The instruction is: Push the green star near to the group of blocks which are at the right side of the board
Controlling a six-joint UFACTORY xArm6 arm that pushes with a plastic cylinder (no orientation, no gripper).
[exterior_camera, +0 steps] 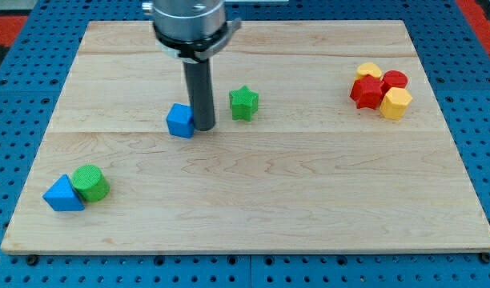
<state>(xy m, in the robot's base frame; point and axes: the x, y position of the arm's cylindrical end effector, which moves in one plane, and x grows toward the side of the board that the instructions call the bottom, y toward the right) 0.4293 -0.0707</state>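
The green star [243, 102] lies on the wooden board [253, 200], a little above its middle. My tip [203, 126] stands just to the star's left, with a small gap between them, and touches or nearly touches a blue block [180, 121] on its own left. At the view's right stands a tight group: a yellow block [369, 71], a red block [394, 80], a red star-like block [366, 92] and a yellow block [395, 103].
At the view's bottom left a blue triangular block [62, 194] and a green cylinder [90, 183] sit side by side, touching. A blue pegboard [485, 96] surrounds the board.
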